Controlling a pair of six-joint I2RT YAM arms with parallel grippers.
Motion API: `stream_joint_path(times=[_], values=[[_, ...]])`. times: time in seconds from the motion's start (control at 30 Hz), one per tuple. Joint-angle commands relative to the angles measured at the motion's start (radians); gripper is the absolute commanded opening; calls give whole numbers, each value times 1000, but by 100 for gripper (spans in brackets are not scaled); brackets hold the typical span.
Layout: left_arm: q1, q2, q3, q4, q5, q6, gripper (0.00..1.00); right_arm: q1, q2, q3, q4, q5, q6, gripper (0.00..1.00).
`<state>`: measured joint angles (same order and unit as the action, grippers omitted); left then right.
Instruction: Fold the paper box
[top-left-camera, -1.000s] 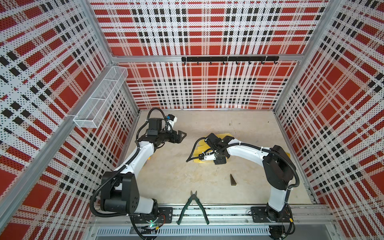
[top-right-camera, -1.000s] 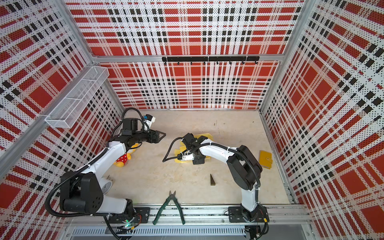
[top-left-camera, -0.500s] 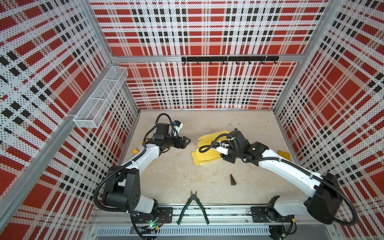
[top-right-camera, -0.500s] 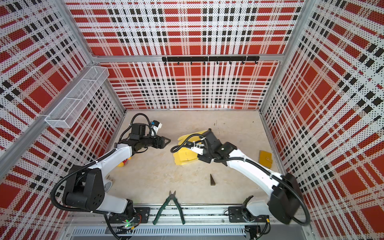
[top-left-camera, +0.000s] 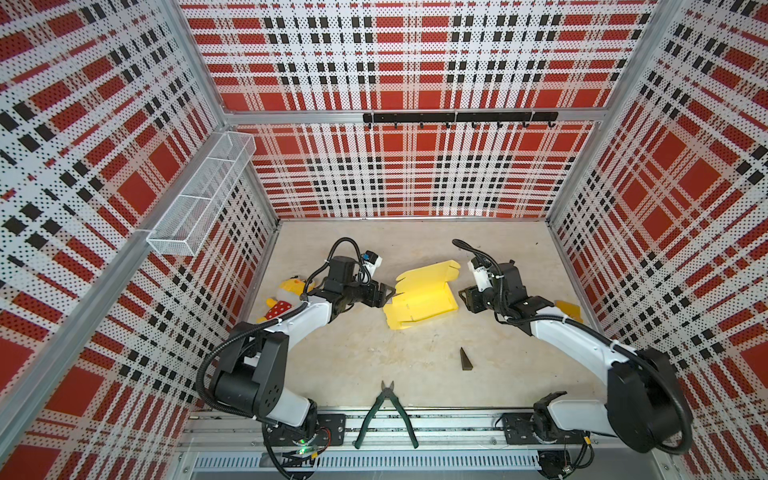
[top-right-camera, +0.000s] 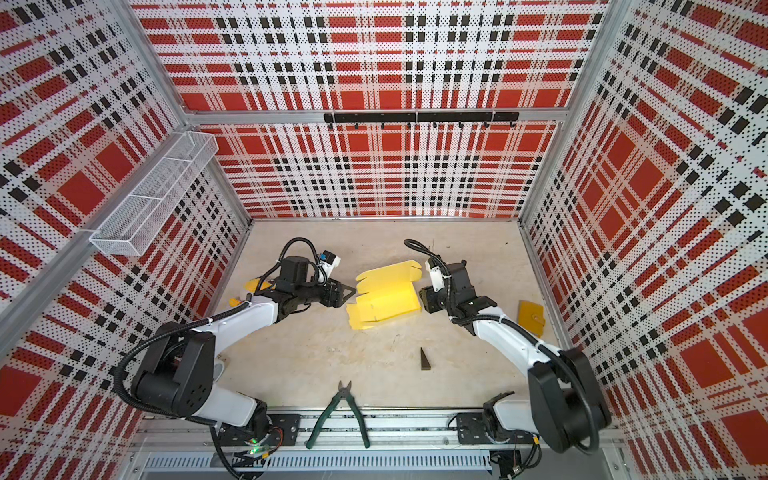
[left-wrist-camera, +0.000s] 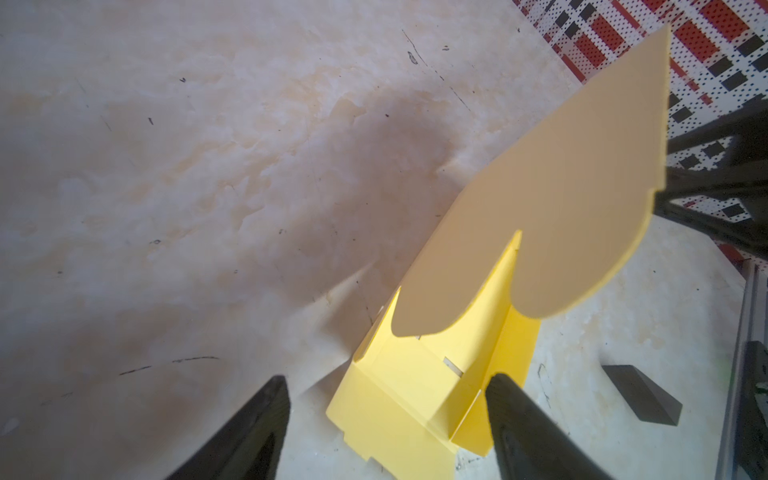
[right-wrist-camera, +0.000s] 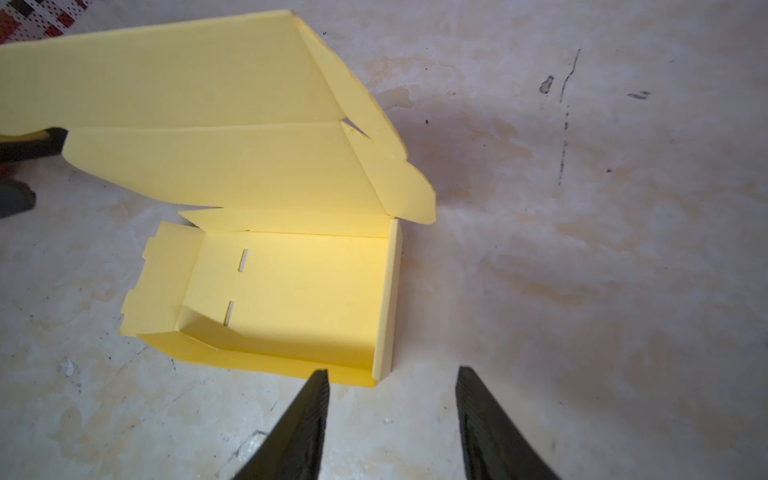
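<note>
On the pale tabletop (top-left-camera: 365, 357) we judge the paper box (top-left-camera: 422, 300) light and flimsy, best pinched at a flap edge; left gripper (top-left-camera: 387, 294) and right gripper (top-left-camera: 463, 297) gape empty.

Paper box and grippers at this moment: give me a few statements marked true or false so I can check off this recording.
1. The paper box lies on the table between the two grippers. True.
2. The right gripper is shut on the box's wall. False: its jaws stand open, gripping nothing.
3. The lid is folded down shut. False: it stands raised, with the box's inside showing.
4. The left gripper is open. True.
5. The pliers lie on the box. False: they lie near the table's front edge, apart from it.
</note>
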<state>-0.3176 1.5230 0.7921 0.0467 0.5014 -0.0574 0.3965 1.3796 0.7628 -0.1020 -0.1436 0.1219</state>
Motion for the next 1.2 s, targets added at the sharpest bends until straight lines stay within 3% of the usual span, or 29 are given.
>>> stream_joint_path(times=[0.0,0.4,0.8,1.0,1.17], values=[[-15,34,-34,157,-4,-91,78,-11,78,-6,200,-91,77,51],[-59,140,-94,380,-59,-201,74,-29,214,-88,389,-156,186,45],[-111,186,-55,298,-145,-223,60,-28,212,-162,487,-198,273,37],[-122,194,-25,233,-197,-272,56,-16,226,-182,517,-217,295,36],[-121,207,20,199,-220,-230,57,-9,236,-193,533,-213,301,35]])
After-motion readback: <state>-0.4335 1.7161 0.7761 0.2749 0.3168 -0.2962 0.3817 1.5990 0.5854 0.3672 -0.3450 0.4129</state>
